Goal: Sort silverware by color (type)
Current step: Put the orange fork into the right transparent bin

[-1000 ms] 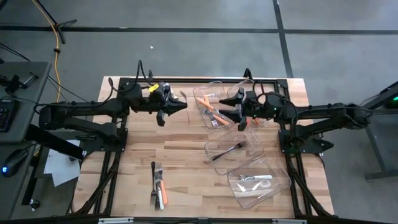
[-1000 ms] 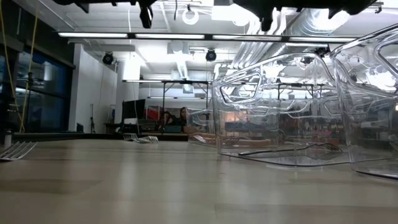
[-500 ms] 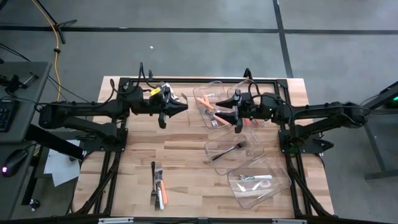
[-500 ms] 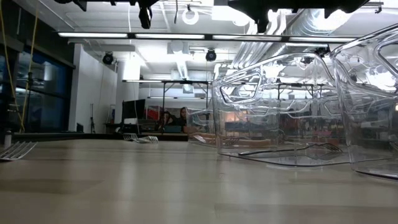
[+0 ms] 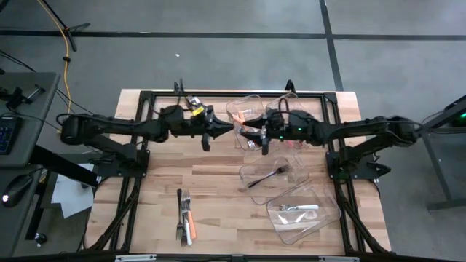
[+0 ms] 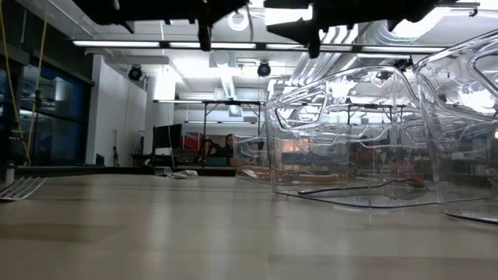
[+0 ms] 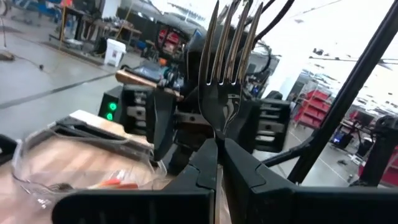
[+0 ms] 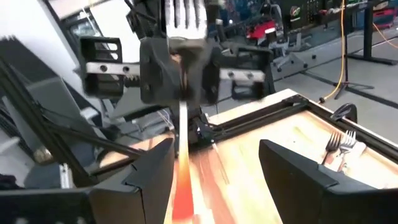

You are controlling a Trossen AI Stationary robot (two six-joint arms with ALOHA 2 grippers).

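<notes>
My left gripper [image 5: 220, 129] is shut on a fork with a metal head [image 7: 227, 68], high over the table beside the far clear bin [image 5: 246, 109]. My right gripper [image 5: 261, 138] faces it from the right over that bin. It is open, with its fingers wide apart [image 8: 214, 186]. In the right wrist view the fork's head [image 8: 185, 15] stands in front of my left gripper. A thin shaft runs from the head to an orange blur [image 8: 180, 199]; I cannot tell whether that is the fork's handle. More silverware [image 5: 186, 215] lies on the table near the front. My left gripper pinches the fork's neck [image 7: 219, 134], just below the head, between its two fingers. The fingers come level from the table's left. The head and tines stand free beyond the fingertips, and the fork is lifted clear of the table.
The far bin holds orange-handled pieces [image 5: 251, 132]. A middle clear bin [image 5: 273, 175] holds a dark fork, and a near right bin [image 5: 302, 215] holds white-handled pieces. Bare wood lies at the table's left and middle. In the low view, forks [image 6: 19, 187] lie on the table at the left.
My left gripper has carried the fork toward the table's right. My right gripper has gone toward the table's left. The two now face each other closely over the far bin.
</notes>
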